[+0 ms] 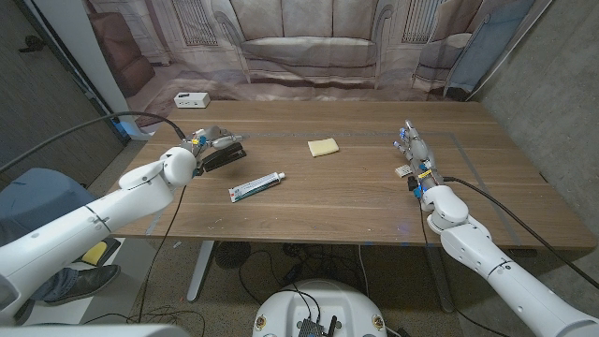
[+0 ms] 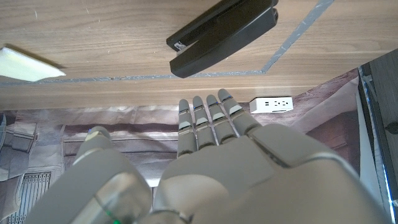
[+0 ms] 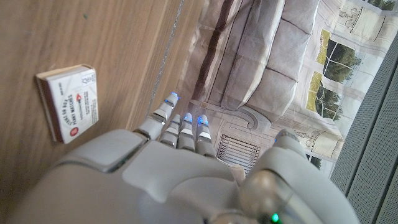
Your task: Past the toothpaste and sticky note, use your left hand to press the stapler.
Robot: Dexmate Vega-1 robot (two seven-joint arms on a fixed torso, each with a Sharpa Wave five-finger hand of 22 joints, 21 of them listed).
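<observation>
Left hand stationed at the stapler; right hand idling at the far side.

The black, long-bodied stapler [image 1: 225, 155] is lying on the wooden table [image 1: 356, 201] at the robot's left, with the robot's left hand [image 1: 208, 142] sitting just behind it; the left wrist view is showing that hand [image 2: 211, 143] holding nothing, fingers straight and close together, tips short of the stapler [image 2: 224, 34]. A white toothpaste tube [image 1: 256, 187] is lying nearer the table's front edge, and a pale yellow sticky note pad [image 1: 323, 147] is lying towards the middle. The right hand [image 1: 415, 154] is standing well apart on the robot's right, fingers extended, gripping nothing, beside a small printed matchbox [image 3: 68, 102].
</observation>
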